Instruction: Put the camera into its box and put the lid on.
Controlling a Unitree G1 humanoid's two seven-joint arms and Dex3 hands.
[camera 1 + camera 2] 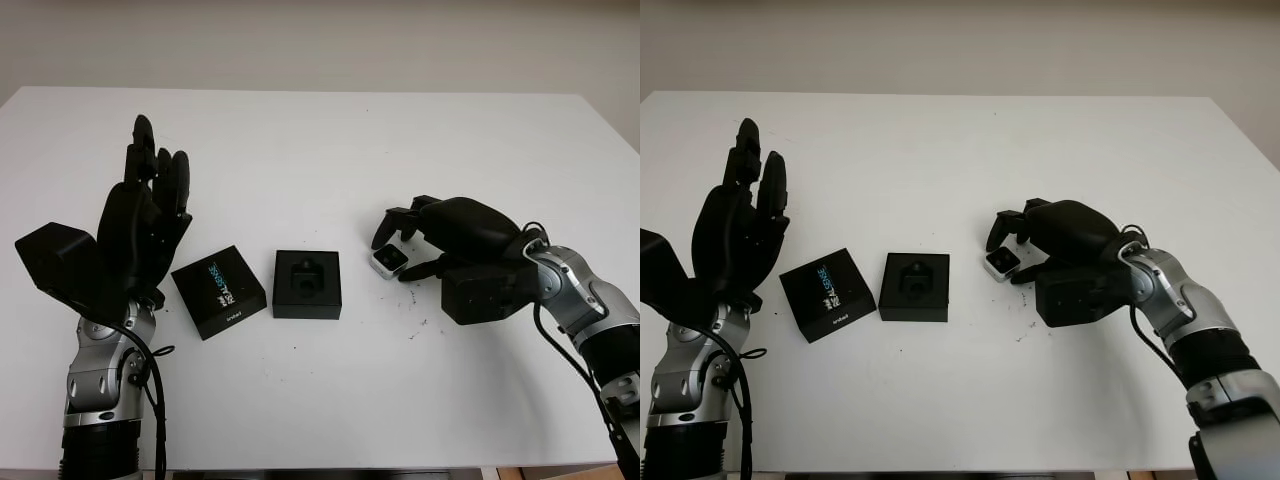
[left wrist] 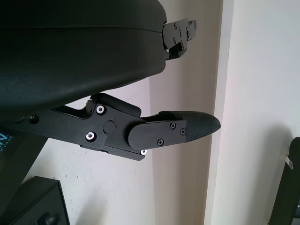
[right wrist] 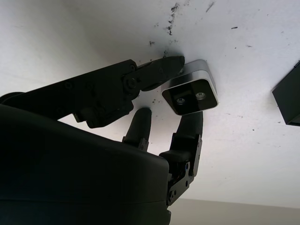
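right hand (image 1: 420, 240) pinching camera (image 1: 389, 260) | box (image 1: 306, 284) apart, uncovered

Test bench in a lab-type room.
A bare white table (image 1: 330, 140) is set against a plain pale wall (image 1: 320, 40) along the frame's top.

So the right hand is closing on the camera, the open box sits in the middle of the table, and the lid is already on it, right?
Not quite: the lid is not on the box. It lies flat on the table beside the box, on the side of the raised, open left hand, as the left eye view shows. The rest holds: the right hand is closing on the camera, and the open box sits mid-table.
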